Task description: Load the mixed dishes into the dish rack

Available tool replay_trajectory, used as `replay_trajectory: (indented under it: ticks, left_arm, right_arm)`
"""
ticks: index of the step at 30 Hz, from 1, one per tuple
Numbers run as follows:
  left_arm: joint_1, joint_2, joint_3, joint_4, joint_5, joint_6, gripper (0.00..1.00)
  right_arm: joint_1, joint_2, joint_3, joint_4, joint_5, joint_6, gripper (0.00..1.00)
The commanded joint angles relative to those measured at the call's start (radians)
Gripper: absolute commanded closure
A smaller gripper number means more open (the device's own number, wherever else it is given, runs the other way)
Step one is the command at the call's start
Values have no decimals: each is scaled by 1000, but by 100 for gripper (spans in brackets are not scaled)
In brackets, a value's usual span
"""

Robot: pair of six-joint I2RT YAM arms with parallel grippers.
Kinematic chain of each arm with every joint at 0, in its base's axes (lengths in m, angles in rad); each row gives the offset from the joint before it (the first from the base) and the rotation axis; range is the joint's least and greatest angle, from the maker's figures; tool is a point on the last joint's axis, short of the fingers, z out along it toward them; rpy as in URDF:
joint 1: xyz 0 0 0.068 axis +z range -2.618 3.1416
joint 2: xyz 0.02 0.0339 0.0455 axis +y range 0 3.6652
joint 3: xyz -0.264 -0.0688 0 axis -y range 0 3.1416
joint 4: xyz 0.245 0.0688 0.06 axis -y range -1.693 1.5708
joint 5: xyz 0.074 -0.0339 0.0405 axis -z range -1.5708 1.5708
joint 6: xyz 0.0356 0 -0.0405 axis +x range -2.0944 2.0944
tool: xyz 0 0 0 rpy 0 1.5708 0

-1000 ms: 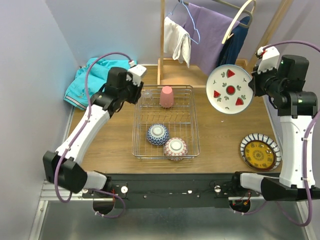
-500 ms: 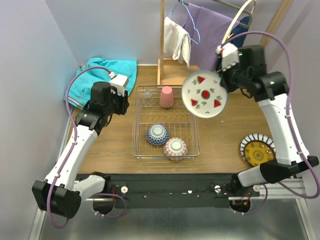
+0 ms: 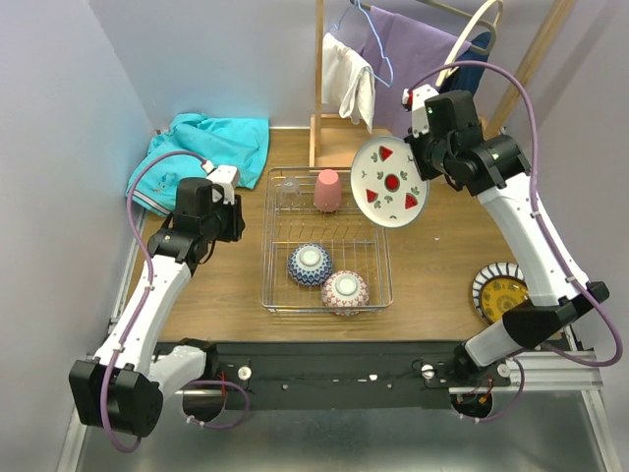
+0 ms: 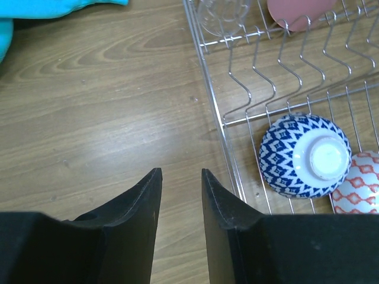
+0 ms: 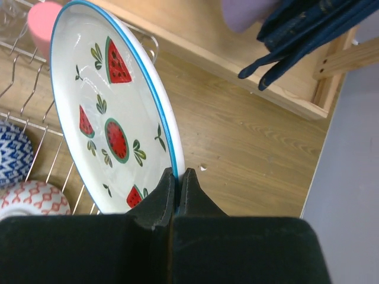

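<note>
Right end effector (image 5: 176,173) clenched on the rim of the white plate (image 5: 112,118), fingers pinching its blue edge. The plate is held tilted on edge in the air, over the far right corner of the dish rack (image 3: 265,254). Left end effector (image 4: 180,174) released, empty, fingers a narrow gap apart above bare worktop (image 4: 106,118) just left of the rack. In the rack: pink cup (image 3: 327,190) and small glass (image 3: 289,192) at the far end; blue bowl (image 3: 310,264) and pink bowl (image 3: 345,291) upside down, near end. Striped plates (image 3: 506,297) lie on the worktop, far right.

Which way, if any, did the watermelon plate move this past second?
Yes. The watermelon plate, held by the right gripper, moved left, to the far-right corner of the dish rack.
</note>
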Motion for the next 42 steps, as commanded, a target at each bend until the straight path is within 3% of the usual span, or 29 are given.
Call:
replay_trajectory:
  ticks: [1,5,9,12,20,42]
  left_arm:
    - [35,-31,-11,0,28,-45,58]
    - [46,-24,-23,2,31,-76,60]
    - [46,-1,-49,14,66,-119,74]
    - [46,16,-61,40,96,-146,79]
    - [46,39,-64,49,122,-165,79]
    - [28,45,-124,80,195,-237,80]
  right_arm:
    - [14,-10,26,120,149,132,99]
    - [57,7,-13,137,240,178,100]
    - [95,31,-4,141,361,231,100]
    - [115,51,18,129,407,266,100]
    - [134,94,41,91,539,358,100]
    - [221,194,72,46,699,450,100]
